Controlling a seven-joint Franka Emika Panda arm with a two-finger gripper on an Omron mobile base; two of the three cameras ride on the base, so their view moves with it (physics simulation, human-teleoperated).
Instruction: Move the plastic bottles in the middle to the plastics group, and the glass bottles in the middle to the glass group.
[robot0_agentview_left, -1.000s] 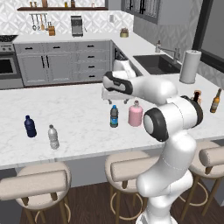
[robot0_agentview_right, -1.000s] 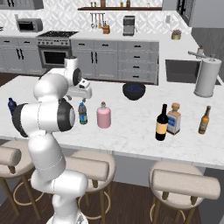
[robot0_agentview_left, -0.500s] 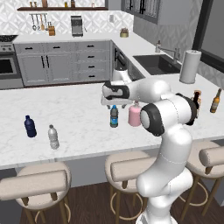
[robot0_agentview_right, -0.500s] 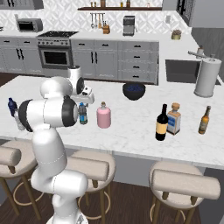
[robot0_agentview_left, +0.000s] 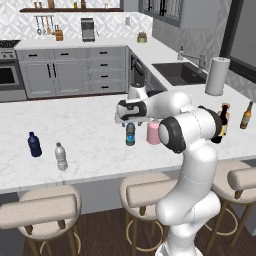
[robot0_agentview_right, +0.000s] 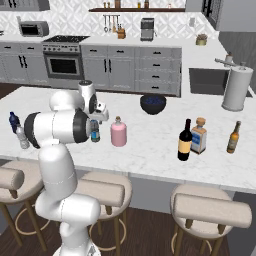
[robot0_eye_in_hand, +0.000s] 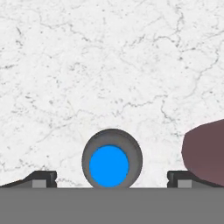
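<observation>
Hand view: gripper (robot0_eye_in_hand: 111, 178) open wide, holding nothing, tips at 8 and 4 o'clock of the blue-capped bottle (robot0_eye_in_hand: 109, 165), centred between them, untouched. Pink bottle (robot0_eye_in_hand: 204, 152) at 3 o'clock, just beside. Both on marble counter (robot0_eye_in_hand: 87, 65) below.

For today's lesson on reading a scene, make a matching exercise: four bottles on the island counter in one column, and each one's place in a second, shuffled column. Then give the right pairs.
Column 1
1. blue-capped bottle
2. pink bottle
3. wine bottle
4. navy bottle

Column 2
A. close beside the tan-capped bottle
B. right under the open tool
C. at the counter's far left, by the clear bottle
D. mid-counter, just right of the blue-capped bottle

Pairs: 1-B, 2-D, 3-A, 4-C
</observation>
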